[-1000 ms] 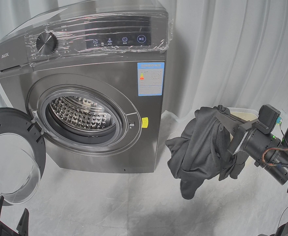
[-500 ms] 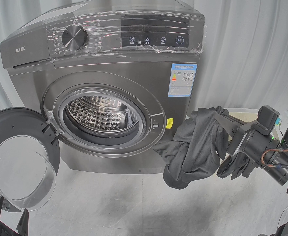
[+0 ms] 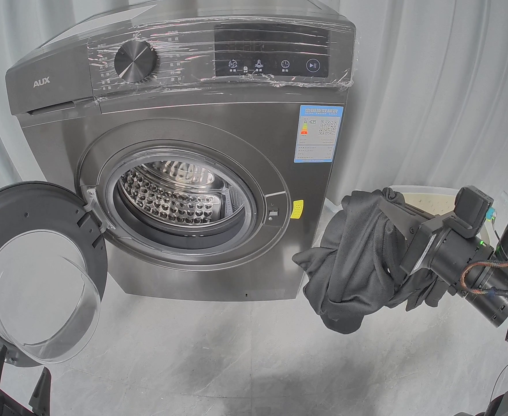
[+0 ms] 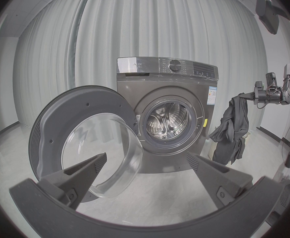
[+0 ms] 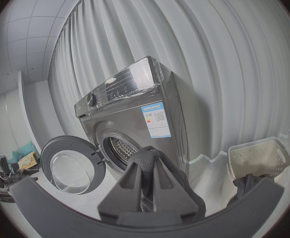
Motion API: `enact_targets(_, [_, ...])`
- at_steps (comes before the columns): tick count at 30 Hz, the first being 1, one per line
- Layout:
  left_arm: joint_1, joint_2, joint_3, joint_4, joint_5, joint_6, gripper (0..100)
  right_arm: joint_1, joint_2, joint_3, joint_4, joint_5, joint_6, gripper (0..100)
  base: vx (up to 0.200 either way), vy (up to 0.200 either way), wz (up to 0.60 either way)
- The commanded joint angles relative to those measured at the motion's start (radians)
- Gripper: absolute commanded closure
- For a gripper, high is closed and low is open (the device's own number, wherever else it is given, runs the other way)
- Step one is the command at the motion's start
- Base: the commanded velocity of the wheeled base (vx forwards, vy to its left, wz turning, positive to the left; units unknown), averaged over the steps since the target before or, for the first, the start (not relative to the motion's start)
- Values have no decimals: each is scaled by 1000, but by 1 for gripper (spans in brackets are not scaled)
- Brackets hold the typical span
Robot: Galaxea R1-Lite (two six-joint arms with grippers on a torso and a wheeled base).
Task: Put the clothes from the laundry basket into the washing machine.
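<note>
Head view, limp dark-grey garment (image 3: 358, 255) hanging crumpled, pinched in right tool (image 3: 384, 200), left tool (image 4: 145, 155) spread wide

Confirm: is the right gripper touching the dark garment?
Touching. The right wrist view shows the right gripper shut on a fold of the dark garment, with the fabric pinched between its fingers.

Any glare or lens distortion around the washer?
Head view: wrinkled plastic wrap on the washing machine panel throws glare streaks. Left wrist view: heavy fisheye, dark corners; door glass shows reflections. Right wrist view: same fisheye; right end effector, shut on the dark garment, covers the machine's lower front.
</note>
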Motion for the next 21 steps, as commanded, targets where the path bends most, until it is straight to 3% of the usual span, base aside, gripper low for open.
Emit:
enact_targets(1, [1, -12, 15, 0, -1, -1, 0, 1, 2, 2, -1, 0, 0, 100, 0, 200, 0])
enact_targets(21, [1, -12, 15, 0, -1, -1, 0, 1, 4, 3, 1, 0, 2, 100, 0, 200, 0])
